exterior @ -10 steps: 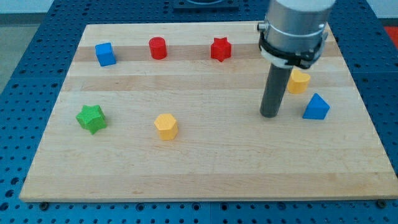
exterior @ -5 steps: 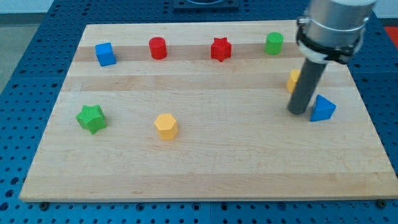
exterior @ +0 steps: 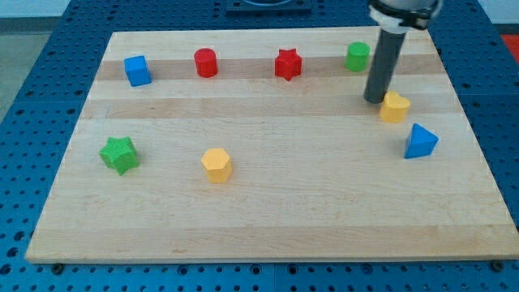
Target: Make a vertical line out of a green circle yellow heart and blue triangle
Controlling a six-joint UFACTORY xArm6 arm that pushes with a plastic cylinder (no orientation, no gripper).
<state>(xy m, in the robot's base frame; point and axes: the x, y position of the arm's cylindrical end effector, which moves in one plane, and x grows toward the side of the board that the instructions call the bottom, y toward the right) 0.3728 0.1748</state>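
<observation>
Wooden board (exterior: pixel 268 227) carries the blocks: from the view's left, a green star (exterior: pixel 119 154), a blue cube (exterior: pixel 137 70), a red cylinder (exterior: pixel 206 62), a yellow hexagon (exterior: pixel 216 165) and a red star (exterior: pixel 287 64). Further right stands the green circle (exterior: pixel 358 56). My tip (exterior: pixel 374 100) has no pincer and grasps nothing; it sits just left of the yellow heart (exterior: pixel 395 107), seemingly touching. The blue triangle (exterior: pixel 420 141) lies below-right.

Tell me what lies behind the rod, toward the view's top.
The green circle sits just left of the rod, fully visible. My tip rests beside the yellow heart. The rod covers only a strip of board.
</observation>
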